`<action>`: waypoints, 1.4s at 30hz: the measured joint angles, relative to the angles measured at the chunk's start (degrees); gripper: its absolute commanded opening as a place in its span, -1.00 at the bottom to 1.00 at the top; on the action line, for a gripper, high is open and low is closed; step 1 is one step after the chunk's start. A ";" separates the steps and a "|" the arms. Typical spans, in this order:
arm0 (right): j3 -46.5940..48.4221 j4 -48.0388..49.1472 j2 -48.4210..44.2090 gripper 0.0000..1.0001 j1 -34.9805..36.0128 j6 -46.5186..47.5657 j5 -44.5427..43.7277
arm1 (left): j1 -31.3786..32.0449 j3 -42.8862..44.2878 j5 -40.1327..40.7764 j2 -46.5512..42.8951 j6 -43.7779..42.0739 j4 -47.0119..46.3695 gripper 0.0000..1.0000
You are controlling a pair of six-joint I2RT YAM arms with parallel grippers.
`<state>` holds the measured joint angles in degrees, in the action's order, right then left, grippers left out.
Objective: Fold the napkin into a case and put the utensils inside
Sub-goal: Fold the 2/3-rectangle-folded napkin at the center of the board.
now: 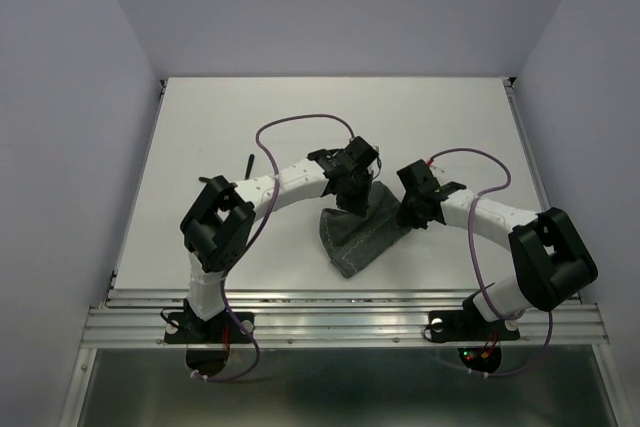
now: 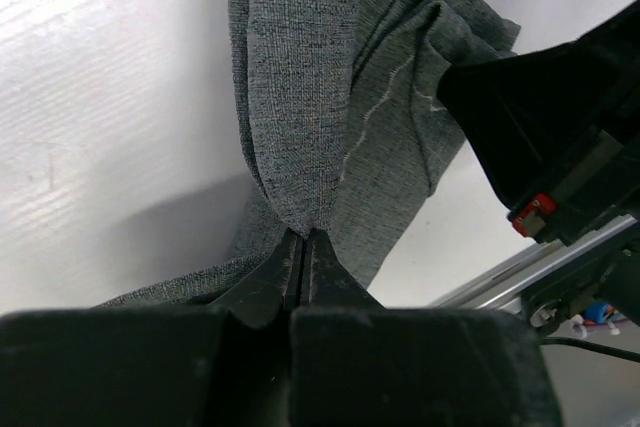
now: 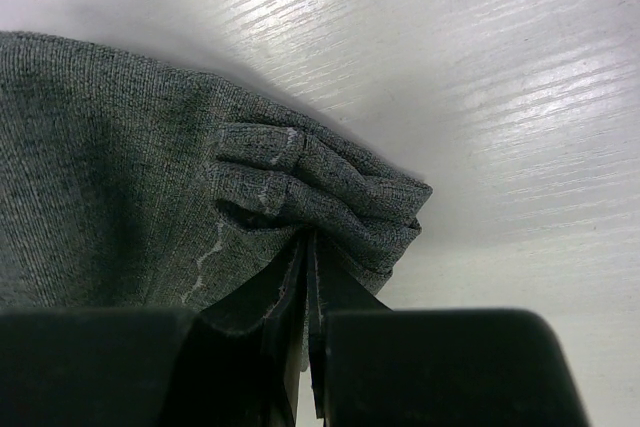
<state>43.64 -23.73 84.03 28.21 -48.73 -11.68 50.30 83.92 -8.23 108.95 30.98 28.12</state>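
Note:
The dark grey-green napkin (image 1: 358,235) is a rumpled, folded wedge near the middle front of the white table (image 1: 250,117). Whether it forms a case I cannot tell. My left gripper (image 1: 349,199) is shut on a raised fold at the cloth's far edge. In the left wrist view the cloth (image 2: 300,77) hangs stretched from the closed tips of the left gripper (image 2: 302,237). My right gripper (image 1: 407,213) is shut on the napkin's right corner. In the right wrist view the bunched hem (image 3: 320,182) with light stitching sits at the right gripper (image 3: 308,239). The utensils lie on the table's left side.
A thin dark stick-like utensil (image 1: 247,162) lies on the table left of the left arm. The right arm's black wrist (image 2: 560,137) is close beside the cloth in the left wrist view. A metal rail (image 1: 340,312) runs along the front edge.

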 measured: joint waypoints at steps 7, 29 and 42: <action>-0.76 1.88 -0.22 -0.82 0.00 -1.14 0.17 | 1.46 -1.14 0.20 -1.57 4.13 -0.74 -1.00; -4.11 7.17 -1.97 -0.82 -0.02 -4.26 1.77 | 6.36 -5.60 0.15 1.42 13.03 -7.80 -1.00; -5.75 8.28 -3.58 -0.74 -0.02 -5.68 2.56 | 6.84 -6.93 0.13 3.74 14.62 -10.56 -1.00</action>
<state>37.89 -15.44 80.44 28.18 -54.41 -9.13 57.14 76.99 -8.10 112.68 45.60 17.56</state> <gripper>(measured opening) 0.102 0.036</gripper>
